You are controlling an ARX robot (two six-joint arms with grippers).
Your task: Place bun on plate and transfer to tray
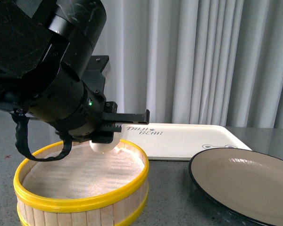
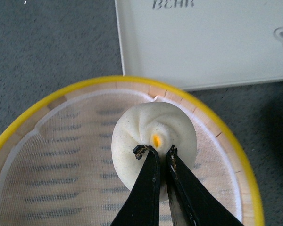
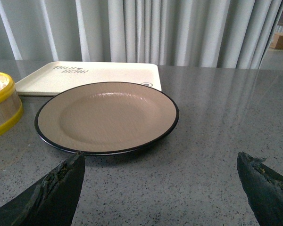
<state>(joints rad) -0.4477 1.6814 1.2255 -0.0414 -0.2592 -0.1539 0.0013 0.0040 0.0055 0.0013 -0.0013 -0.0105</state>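
My left gripper (image 1: 105, 137) is shut on the cream-white bun (image 1: 102, 147), pinching its pleated top, and holds it over the far rim of the yellow-rimmed steamer basket (image 1: 80, 202). In the left wrist view the bun (image 2: 153, 134) sits between the black fingertips of the left gripper (image 2: 155, 151) above the basket liner. The beige plate with a black rim (image 1: 247, 182) lies empty at the right, and also shows in the right wrist view (image 3: 106, 116). The cream tray (image 1: 179, 141) with dark lettering lies behind. My right gripper (image 3: 160, 162) is open and empty, low over the table near the plate.
The grey speckled table (image 3: 212, 117) carries everything. White curtains (image 1: 203, 56) hang behind. The tray also shows in the left wrist view (image 2: 203, 42) and the right wrist view (image 3: 89, 75). The basket edge (image 3: 2, 106) is beside the plate.
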